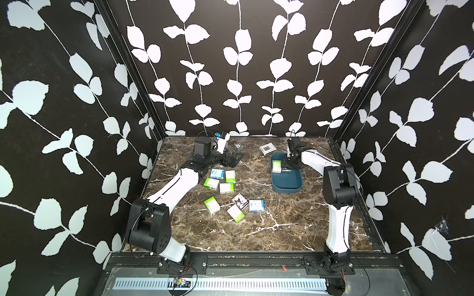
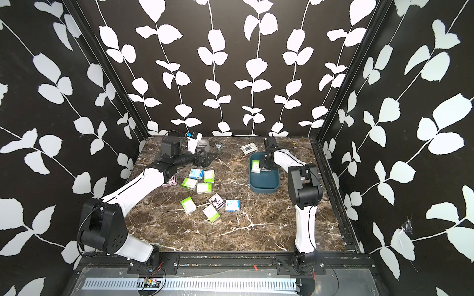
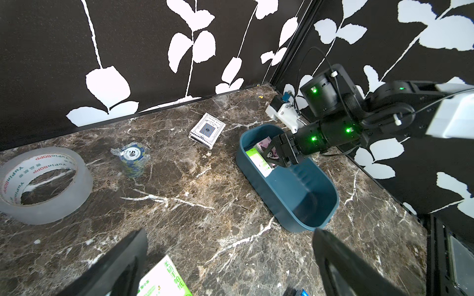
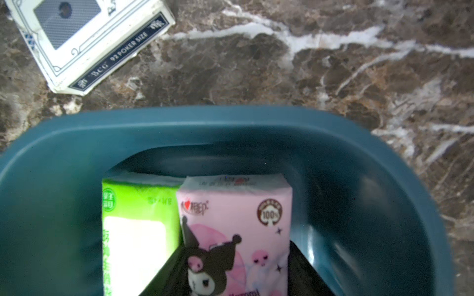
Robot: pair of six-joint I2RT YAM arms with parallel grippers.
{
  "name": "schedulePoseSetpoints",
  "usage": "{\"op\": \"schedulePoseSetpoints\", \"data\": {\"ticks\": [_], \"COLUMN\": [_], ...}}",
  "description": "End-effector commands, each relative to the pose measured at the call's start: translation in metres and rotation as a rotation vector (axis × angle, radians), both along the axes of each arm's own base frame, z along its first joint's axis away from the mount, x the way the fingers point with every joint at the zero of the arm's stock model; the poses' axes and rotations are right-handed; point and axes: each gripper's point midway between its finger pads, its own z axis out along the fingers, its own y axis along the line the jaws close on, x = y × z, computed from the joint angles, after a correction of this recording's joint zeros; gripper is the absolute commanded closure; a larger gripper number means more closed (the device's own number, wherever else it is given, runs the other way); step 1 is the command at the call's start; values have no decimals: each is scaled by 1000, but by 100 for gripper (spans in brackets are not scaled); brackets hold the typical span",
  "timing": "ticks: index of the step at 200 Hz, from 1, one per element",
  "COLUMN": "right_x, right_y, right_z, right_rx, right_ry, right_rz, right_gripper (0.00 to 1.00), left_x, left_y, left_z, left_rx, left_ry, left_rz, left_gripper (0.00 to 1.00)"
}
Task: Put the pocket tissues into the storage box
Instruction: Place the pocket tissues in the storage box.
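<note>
We are reaching the right gripper down into the storage box, which is sitting at about 2 o'clock on the table. Its fingers are flanking a pink cartoon pack standing on edge, though we cannot tell whether they are pinching it or standing just clear of it. We are setting this pack upright against the green pack in the box's 11 o'clock corner, probably so that packs file side by side and the rest of the floor is free for the many not yet in. The other pocket tissues are lying loose from 10 round to about 6 o'clock of the table's middle. We are holding the left gripper spread wide and empty at the 11 o'clock edge of that scatter, likely so it is poised for a pick without crossing the right arm. The card deck at the box's 11 o'clock is no part of the job.
</note>
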Motion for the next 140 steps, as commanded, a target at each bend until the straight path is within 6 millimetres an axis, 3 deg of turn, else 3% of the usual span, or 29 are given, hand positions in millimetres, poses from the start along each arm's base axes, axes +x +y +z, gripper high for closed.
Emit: {"op": "schedulePoseSetpoints", "data": {"ticks": [1,26,68,88,111,140], "right_x": [9,8,3,-3,-14,-30], "right_y": [0,1,-3,-6,-10,-16], "right_z": [12,19,38,47,59,62], "right_rx": [6,11,6,-3,-22,-60], "right_ry": [-22,-32,-64,-76,-83,-61], "right_rz": [-8,-3,-10,-7,12,45], "right_gripper": [38,32,31,40,43,51], "left_x": [-4,-4,-4,-4,-4,-2], "left_y": [0,-1,-1,-1,-1,-3], "left_z": [10,10,11,13,14,14], "left_rx": [4,4,1,0,-6,-19], "left_ry": [-22,-21,-18,-25,-24,-21], "left_rz": [-10,-10,-8,-7,-10,-12], "left_gripper": [1,1,1,1,1,1]}}
